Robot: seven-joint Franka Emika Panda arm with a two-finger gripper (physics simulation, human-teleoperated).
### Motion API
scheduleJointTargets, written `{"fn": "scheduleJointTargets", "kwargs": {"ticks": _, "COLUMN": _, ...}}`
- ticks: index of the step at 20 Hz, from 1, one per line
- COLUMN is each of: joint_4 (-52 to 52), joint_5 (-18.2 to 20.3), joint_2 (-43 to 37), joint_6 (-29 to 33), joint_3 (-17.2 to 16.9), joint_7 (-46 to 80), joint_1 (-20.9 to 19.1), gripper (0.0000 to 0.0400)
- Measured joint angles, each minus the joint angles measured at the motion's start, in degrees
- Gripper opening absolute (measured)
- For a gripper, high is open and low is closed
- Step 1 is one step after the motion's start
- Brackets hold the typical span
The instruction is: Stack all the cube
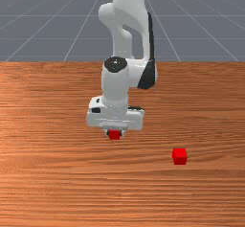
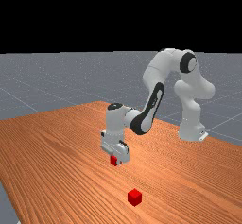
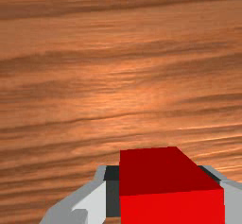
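Red fills the grip of the end effector: its two fingers stand apart by just the width of the held cube, closed against it from two opposite sides; dark pads meet its flanks, and the cube juts out from between them. Plain and sharp-cornered, the held cube is one even red, deeper on one face and brighter on the next in the wrist view; whether its underside meets the bench, I cannot tell.

The loose cube is red too; it sits flat on the bench, well apart from the held cube, toward the front view's right and nearer that camera; in the far view it lies below and to the right of the end effector, turned corner-on.

Orange-brown wood runs between the two cubes and on around the loose cube, its grain streaked crosswise in the front view; the bench's back edge passes behind the arm there; in the far view, a side edge slopes down at the left, well away from both cubes.
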Motion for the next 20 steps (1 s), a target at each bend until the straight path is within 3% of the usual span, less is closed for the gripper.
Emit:
{"fn": "scheduleJointTargets", "kwargs": {"ticks": 5, "joint_4": 1.7, "joint_5": -1.0, "joint_2": -5.4, "joint_6": -2.1, "joint_3": -0.4, "joint_7": 0.3, "joint_1": 1.0, "gripper": 0.0193}}
{"fn": "scheduleJointTargets", "kwargs": {"ticks": 12, "joint_4": 22.8, "joint_5": 0.4, "joint_2": 5.1, "joint_6": -13.2, "joint_3": 5.5, "joint_7": 2.6, "joint_1": 4.9, "gripper": 0.0193}}
{"fn": "scheduleJointTargets", "kwargs": {"ticks": 20, "joint_4": 34.2, "joint_5": -1.1, "joint_2": 16.7, "joint_6": -15.8, "joint_3": 5.6, "joint_7": 6.4, "joint_1": 7.5, "gripper": 0.0193}}
